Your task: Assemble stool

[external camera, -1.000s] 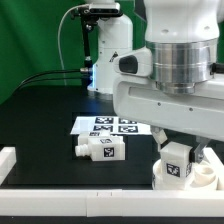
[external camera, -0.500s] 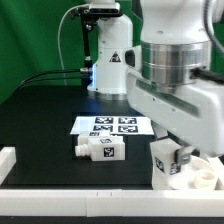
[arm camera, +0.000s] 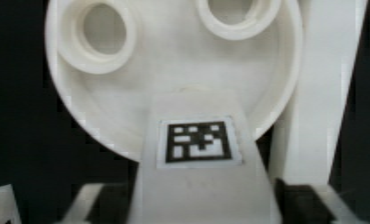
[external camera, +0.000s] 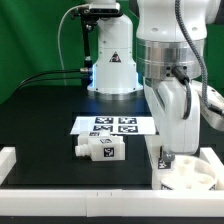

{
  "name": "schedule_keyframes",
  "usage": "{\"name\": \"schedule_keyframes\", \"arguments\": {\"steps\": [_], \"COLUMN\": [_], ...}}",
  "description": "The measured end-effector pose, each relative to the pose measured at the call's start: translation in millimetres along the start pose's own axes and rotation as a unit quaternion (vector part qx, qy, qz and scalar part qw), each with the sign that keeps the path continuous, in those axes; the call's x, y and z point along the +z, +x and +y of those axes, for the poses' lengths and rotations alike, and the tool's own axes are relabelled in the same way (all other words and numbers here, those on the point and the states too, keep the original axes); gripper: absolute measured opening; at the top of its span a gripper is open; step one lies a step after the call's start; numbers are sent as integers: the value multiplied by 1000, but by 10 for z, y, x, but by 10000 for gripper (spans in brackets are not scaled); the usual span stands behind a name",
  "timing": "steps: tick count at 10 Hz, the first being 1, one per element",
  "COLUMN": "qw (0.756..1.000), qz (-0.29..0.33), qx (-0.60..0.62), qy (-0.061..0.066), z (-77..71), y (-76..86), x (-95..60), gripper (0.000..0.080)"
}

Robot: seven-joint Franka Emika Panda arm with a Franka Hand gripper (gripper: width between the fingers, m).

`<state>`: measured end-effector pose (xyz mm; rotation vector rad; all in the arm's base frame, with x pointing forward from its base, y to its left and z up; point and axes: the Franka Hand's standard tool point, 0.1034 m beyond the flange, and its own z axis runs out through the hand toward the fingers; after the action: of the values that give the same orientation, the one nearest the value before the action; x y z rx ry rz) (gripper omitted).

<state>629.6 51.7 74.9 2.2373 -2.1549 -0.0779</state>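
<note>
Gripper (external camera: 176, 142) clamped on leg (arm camera: 196, 150) at seat (arm camera: 155, 95): open, turn back, then grip again to keep screwing it in.

White arm (external camera: 172, 20), grey ribbed wrist ring (external camera: 165, 62)

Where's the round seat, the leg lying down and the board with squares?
Seat (arm camera: 150, 95), wrist view, flat face under holes.
Lying leg (external camera: 100, 150), exterior view, its middle.
Marker board (external camera: 113, 125), exterior view, its middle.
</note>
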Motion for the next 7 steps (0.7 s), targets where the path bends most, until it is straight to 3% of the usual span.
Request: {"name": "schedule_keyframes", "arguments": {"steps": [1,2,5,7], "qw": [1000,1000,999,999], "qz": [-1,-5,-17,-16], "qx": [-6,-11,-27,-29], "qy": [4,13,25,23], "z": [-10,10,191,192], "y": [12,54,233,222], "x": [-21,-103,-429,-393], "gripper": [506,620,648,649]}}
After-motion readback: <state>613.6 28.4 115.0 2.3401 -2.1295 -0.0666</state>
